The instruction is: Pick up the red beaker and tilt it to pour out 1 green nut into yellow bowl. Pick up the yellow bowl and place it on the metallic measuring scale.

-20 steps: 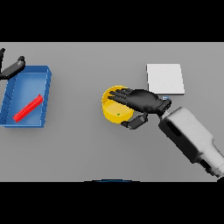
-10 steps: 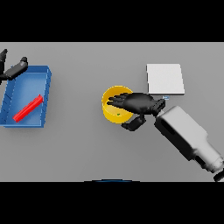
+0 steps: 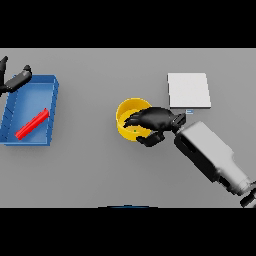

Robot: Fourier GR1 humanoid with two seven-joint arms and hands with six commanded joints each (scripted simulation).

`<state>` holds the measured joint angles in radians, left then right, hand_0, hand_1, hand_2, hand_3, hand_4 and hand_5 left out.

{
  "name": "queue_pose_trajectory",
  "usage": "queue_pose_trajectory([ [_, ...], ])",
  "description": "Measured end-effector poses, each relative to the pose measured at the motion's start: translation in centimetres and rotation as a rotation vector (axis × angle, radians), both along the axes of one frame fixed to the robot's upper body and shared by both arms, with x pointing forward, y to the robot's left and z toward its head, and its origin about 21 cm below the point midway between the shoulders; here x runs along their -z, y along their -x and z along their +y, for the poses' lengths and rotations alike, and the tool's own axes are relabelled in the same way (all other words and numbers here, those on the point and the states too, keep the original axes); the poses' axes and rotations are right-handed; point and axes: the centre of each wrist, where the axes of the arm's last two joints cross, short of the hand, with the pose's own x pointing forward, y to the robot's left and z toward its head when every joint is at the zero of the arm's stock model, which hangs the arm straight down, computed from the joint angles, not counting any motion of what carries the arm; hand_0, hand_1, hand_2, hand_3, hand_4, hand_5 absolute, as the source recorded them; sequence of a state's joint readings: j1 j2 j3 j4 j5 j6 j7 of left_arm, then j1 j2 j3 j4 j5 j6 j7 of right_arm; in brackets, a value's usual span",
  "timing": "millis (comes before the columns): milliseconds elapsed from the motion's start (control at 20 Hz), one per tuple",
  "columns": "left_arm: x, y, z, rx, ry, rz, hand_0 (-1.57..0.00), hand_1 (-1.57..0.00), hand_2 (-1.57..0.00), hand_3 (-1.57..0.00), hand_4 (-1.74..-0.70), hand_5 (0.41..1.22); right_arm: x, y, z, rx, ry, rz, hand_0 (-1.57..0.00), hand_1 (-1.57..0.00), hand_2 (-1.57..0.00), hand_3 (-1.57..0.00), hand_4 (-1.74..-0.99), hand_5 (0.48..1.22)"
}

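Matt yellow bowl [image 3: 131, 111] (plastic-looking), pale metallic scale [image 3: 188, 90], smooth grey table [image 3: 100, 170]

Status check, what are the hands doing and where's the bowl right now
Right hand curled on the yellow bowl rim; bowl on the table, green nut inside. Left hand idle at far left, above the blue tray. Scale clear.

Right hand [image 3: 152, 121] gripped right rim of yellow bowl [image 3: 128, 111] — fingers curled over edge, thumb outside. Green nut [image 3: 133, 132] lay inside. Measuring scale [image 3: 188, 90] near, upper right. Red beaker [image 3: 32, 124] lay in blue tray [image 3: 51, 86] — left hand [image 3: 15, 81] just beside it.
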<state>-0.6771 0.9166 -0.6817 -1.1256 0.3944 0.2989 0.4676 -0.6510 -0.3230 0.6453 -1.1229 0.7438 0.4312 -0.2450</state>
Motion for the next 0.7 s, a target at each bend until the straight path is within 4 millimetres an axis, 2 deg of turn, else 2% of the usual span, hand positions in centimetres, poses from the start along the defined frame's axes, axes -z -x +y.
queue_pose_trajectory([
  [50,-0.2,0.0,0.1,-0.004,-0.009,-0.005,0.00,0.00,0.00,0.00,-0.79,0.729,0.2,0.3,0.1,-0.010,0.006,-0.002,-0.47,-0.38,-0.38,-0.42,-1.479,0.999],
  [150,-0.1,0.1,-0.4,0.010,-0.005,-0.010,0.00,0.00,0.00,0.00,-0.79,0.732,0.3,0.4,-0.1,-0.024,0.017,-0.012,-0.78,-0.65,-0.59,-0.83,-1.469,1.079],
  [200,-0.2,-0.1,-0.3,0.004,-0.013,-0.001,0.00,0.00,0.00,0.00,-0.79,0.733,0.2,0.3,0.2,-0.021,0.021,-0.015,-0.94,-0.81,-0.79,-0.98,-1.521,1.108],
  [300,0.0,0.1,-0.1,0.008,-0.004,-0.006,0.00,0.00,0.00,0.00,-0.79,0.736,-0.1,0.2,0.3,-0.030,0.015,0.005,-1.17,-1.08,-1.07,-1.03,-1.594,1.148],
  [400,0.1,0.1,0.3,0.003,-0.010,-0.001,0.00,0.00,0.00,0.00,-0.79,0.734,-0.3,0.0,0.1,-0.039,0.015,0.011,-1.31,-1.26,-1.25,-1.09,-1.642,1.175],
  [550,-0.2,-0.2,-0.3,0.012,-0.009,-0.003,0.00,0.00,0.00,0.00,-0.79,0.727,-1.1,0.3,-0.3,-0.018,0.037,-0.012,-1.44,-1.41,-1.41,-1.15,-1.683,1.197],
  [600,-0.2,0.0,0.4,0.006,-0.007,-0.004,0.00,0.00,0.00,0.00,-0.79,0.725,-1.0,0.4,0.0,-0.004,0.041,-0.017,-1.46,-1.44,-1.44,-1.21,-1.692,1.202],
  [700,0.2,0.0,0.4,0.003,-0.004,-0.005,0.00,0.00,0.00,0.00,-0.78,0.726,-2.0,0.3,-0.3,0.005,0.032,-0.024,-1.50,-1.49,-1.49,-1.31,-1.705,1.209],
])
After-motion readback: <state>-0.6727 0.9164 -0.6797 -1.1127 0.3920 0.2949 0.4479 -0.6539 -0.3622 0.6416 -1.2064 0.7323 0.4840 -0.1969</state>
